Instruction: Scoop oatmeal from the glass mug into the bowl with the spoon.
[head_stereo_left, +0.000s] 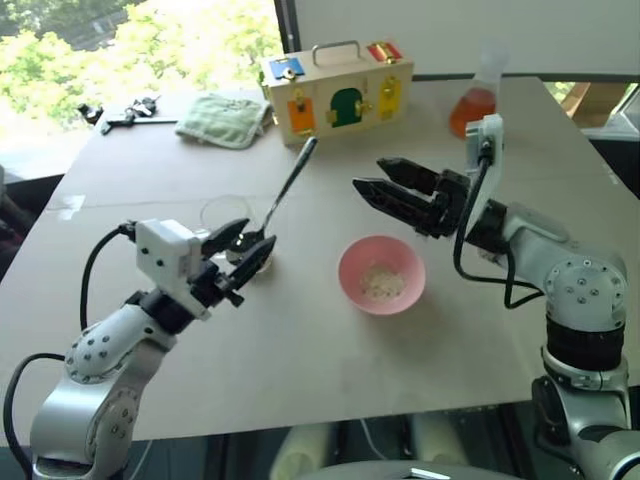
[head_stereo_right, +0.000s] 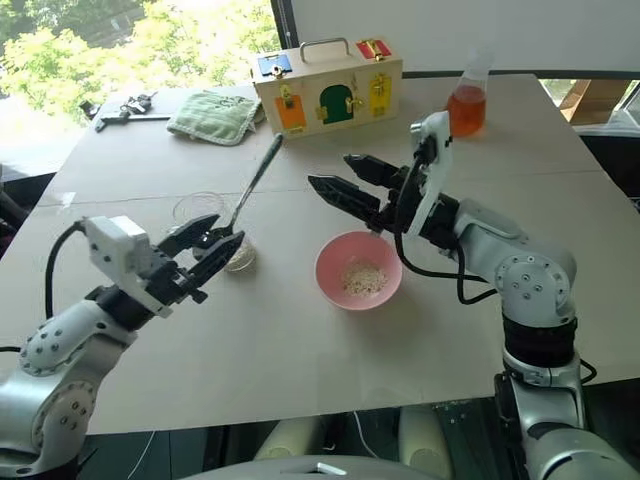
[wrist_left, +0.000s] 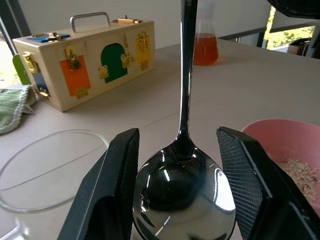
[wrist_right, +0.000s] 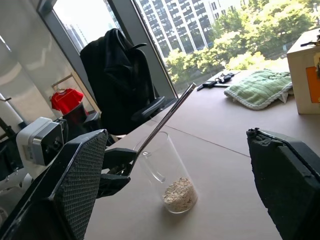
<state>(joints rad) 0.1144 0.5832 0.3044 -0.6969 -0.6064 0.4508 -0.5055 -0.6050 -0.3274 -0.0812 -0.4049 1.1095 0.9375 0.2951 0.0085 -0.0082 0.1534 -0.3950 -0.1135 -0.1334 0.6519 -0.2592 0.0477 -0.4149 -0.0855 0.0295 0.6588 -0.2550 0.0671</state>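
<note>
Pale oatmeal (wrist_right: 179, 194) lies as a small heap at the bottom of the glass mug (wrist_right: 167, 172), which stands upright on the table (head_stereo_left: 300, 350) toward its left edge, about halfway between the near and the far edge. More oatmeal flakes lie in the pink bowl (head_stereo_left: 382, 274), which sits near the middle of the table, to the right of the mug and apart from it. The silver spoon (head_stereo_left: 285, 195) is clamped by its oval bowl between the two black fingers of the left gripper (head_stereo_left: 243, 253), and its thin handle points up and away toward the far edge. This gripper is just beside the mug, on the near side. The right gripper (head_stereo_left: 378, 177) hangs above the table behind the bowl, with its fingers spread wide and nothing between them; it points toward the left edge. Along the far edge stand a wooden box (head_stereo_left: 338, 92) with coloured doors and locks and a metal handle, a green cloth (head_stereo_left: 226, 118) to the left of it, and a conical flask (head_stereo_left: 474, 105) with orange liquid to the right. Some dark small tools (head_stereo_left: 128, 112) lie near the far left corner.
</note>
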